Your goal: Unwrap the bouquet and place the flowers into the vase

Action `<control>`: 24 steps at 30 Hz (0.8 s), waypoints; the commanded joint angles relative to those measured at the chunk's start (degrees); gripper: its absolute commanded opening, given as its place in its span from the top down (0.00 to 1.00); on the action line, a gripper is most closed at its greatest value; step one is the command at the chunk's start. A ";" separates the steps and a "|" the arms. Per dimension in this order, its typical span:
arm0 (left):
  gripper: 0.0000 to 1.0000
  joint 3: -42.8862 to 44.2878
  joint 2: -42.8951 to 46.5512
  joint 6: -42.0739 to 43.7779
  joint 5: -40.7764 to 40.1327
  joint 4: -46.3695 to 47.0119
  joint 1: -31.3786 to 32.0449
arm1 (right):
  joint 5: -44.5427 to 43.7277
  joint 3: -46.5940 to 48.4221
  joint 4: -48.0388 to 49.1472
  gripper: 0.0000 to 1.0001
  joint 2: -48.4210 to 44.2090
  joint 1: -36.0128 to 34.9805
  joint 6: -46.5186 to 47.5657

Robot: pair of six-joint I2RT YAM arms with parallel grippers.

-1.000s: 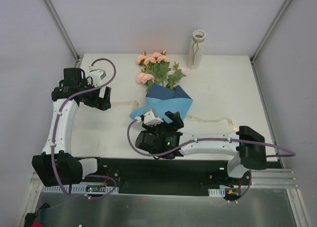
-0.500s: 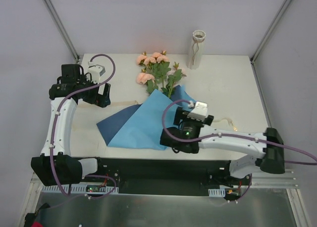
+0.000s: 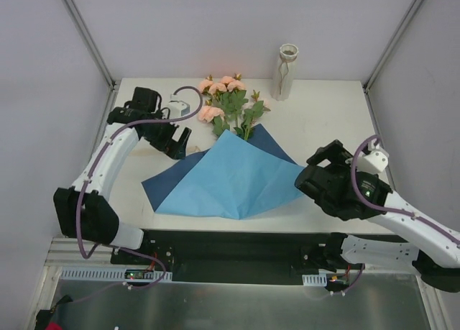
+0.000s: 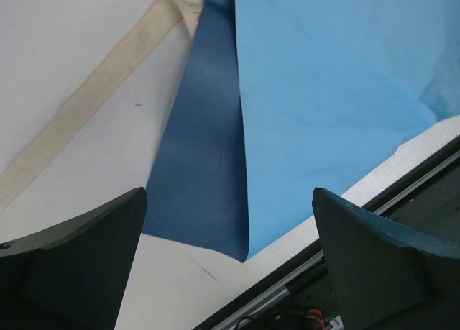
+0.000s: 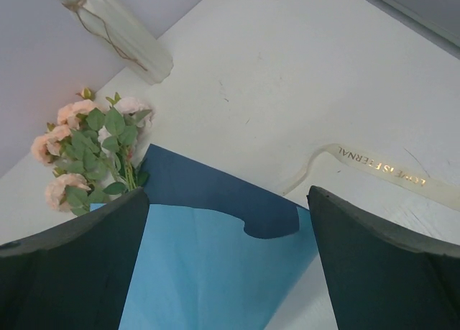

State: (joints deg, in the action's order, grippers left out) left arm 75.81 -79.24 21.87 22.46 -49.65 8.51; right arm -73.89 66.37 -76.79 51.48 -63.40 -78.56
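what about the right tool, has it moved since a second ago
Yes. The right tool swung rightward off the blue paper: earlier left of the vase, now right of it.

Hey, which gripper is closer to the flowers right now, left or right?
Left. The left gripper sits just beside the flowers, on their left and slightly nearer the arm bases. The right gripper is well off to their right, past the right corner of the blue paper.

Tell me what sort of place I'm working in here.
Probably a lab test cell: a white table boxed in by plain grey panels on metal posts, an aluminium rail along its near edge.
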 commanded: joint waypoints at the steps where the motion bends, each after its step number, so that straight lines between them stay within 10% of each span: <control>1: 0.01 4.42 -7.49 -0.95 1.62 -0.45 4.14 | 2.08 4.72 -18.22 0.04 4.41 1.52 4.38; 16: 0.01 19.45 -32.18 -2.27 5.57 1.04 12.32 | -1.00 14.84 -14.61 0.04 -7.81 14.97 25.39; 24: 0.01 27.89 -42.30 -2.71 6.46 1.04 12.76 | 6.30 3.25 12.36 0.04 -11.14 14.97 44.55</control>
State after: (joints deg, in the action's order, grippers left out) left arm 98.65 -117.97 19.81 26.94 -48.31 21.39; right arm -71.09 73.58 -73.45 41.36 -48.47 -45.52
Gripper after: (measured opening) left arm 0.991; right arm 0.962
